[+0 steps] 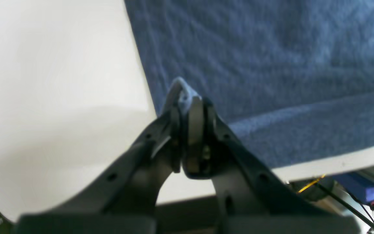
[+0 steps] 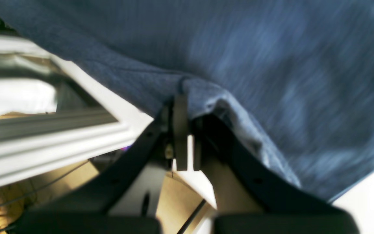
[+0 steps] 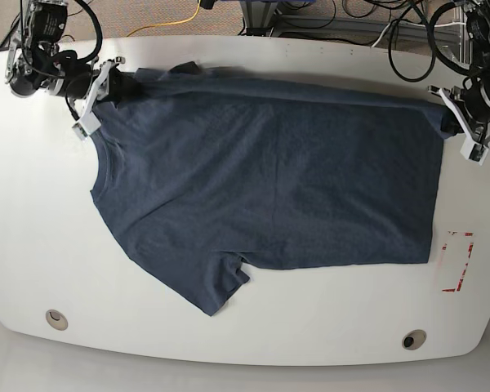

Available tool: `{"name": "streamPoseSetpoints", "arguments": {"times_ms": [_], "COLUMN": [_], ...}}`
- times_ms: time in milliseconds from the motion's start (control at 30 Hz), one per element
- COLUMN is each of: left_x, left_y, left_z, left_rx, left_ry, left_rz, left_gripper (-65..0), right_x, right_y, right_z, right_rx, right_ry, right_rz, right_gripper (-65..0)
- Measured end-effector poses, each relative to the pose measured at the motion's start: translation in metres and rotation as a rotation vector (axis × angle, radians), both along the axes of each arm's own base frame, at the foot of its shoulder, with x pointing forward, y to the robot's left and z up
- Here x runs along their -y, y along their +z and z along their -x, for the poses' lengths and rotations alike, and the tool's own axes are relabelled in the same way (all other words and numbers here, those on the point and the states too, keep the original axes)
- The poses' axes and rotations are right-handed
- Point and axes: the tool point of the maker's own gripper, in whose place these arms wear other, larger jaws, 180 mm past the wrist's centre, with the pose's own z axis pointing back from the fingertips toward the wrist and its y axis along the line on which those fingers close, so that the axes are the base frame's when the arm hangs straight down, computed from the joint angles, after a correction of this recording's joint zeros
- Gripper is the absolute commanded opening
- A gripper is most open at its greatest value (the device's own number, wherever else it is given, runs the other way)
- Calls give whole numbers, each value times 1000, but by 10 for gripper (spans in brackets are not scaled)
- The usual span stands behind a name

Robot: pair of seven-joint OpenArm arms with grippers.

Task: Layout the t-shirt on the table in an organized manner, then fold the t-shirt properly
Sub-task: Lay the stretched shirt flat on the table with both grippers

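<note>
Base view: a dark navy-blue short-sleeved cotton t-shirt point(image 3: 269, 171) lies spread on the big white smooth table point(image 3: 229, 335), with a claw at each far corner.
Base view shows the right gripper point(image 3: 106, 86) at the shirt's top corner on the picture's left and the left gripper point(image 3: 461, 122) at the corner on the picture's right; a sleeve points to the near edge, and a red rectangular mark point(image 3: 456, 261) sits just beside the hem. Left wrist view: the left claw point(image 1: 190, 100) is pressed together, pinching a small fold of the blue cloth point(image 1: 271, 65) beside bare white tabletop point(image 1: 60, 97). Right wrist view: the right claw point(image 2: 185, 107) is pinching the edge of the shirt point(image 2: 271, 65), which drapes over one finger; the picture is blurry.
</note>
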Motion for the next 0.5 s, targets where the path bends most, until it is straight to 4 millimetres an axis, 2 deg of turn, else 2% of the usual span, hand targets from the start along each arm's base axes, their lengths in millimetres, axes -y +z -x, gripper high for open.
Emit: {"name": "streamPoseSetpoints", "arguments": {"times_ms": [200, 333, 500], "left_x": [1, 0, 2], "left_y": [4, -4, -11], "left_z": [-19, -29, -43], "left_rx": [17, -11, -17], "left_ry": [-22, -36, -28], "left_rz": [-74, -121, -95], "left_gripper": [-650, -650, -650], "right_x": [8, 9, 12], "right_y": [-9, -9, -6], "right_z": [-14, -28, -41], "right_rx": [-22, -7, 10], "right_ry": [-38, -62, -72], "right_rz": [-16, -45, -51], "right_gripper": [-650, -650, -650]}}
